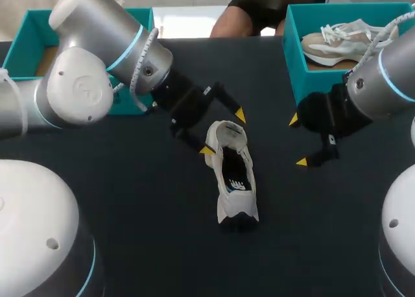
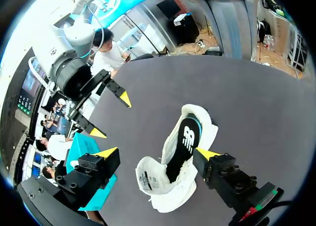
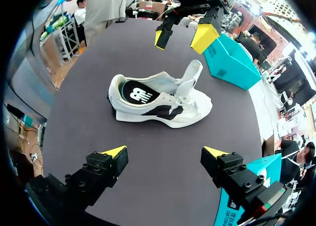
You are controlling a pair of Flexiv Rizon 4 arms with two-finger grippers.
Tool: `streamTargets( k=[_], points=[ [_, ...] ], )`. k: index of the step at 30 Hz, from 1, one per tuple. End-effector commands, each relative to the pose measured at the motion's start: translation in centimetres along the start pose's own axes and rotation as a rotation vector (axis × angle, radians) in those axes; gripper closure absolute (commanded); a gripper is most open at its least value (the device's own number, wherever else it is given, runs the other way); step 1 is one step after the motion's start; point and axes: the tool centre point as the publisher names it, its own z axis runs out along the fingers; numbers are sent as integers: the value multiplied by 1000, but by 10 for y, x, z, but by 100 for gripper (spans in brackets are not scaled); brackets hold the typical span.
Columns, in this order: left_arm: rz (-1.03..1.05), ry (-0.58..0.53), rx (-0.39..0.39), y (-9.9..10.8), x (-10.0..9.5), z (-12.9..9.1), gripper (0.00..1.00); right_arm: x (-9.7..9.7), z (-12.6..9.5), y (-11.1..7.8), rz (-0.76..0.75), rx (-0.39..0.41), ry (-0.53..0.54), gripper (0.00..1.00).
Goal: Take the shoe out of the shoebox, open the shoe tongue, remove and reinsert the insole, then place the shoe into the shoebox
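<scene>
Now our left gripper hangs open astride the toe of the shoe on the table, our right gripper open and empty nearby.

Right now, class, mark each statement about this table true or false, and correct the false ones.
1. The white shoe lies on the table, outside the boxes. True.
2. The right hand is shut on the shoe. False: it is open and apart from it.
3. The teal shoebox at the right holds a second shoe. True.
4. The left hand holds the insole. False: it is open; the insole lies inside the shoe.
</scene>
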Motion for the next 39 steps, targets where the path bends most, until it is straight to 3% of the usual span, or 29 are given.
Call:
streamTargets(
  k=[1,8,9,10,11,20,33,37,39],
  points=[
    [35,65,5,2,-1,-2,0,-3,-70,-5,-10,-1,29,0],
    [182,265,-101,18,-1,-9,2,-4,-73,-7,-6,6,21,0],
    [202,285,-116,19,-2,-9,40,-4,-73,-7,-6,6,21,0],
    [216,304,-141,20,-2,-9,90,-4,-73,-7,-6,6,21,0],
    [237,335,-138,20,-3,-9,100,-4,-73,-7,-6,6,21,0],
    [359,460,-167,13,8,4,100,-4,-73,-7,-6,6,21,0],
    [359,460,-167,13,8,4,100,-4,-73,-7,-6,6,21,0],
    [381,560,-207,-2,21,28,100,-4,-73,-7,-6,6,21,0],
    [388,575,-188,-6,25,35,100,-4,-73,-7,-6,6,21,0]
  ],
)
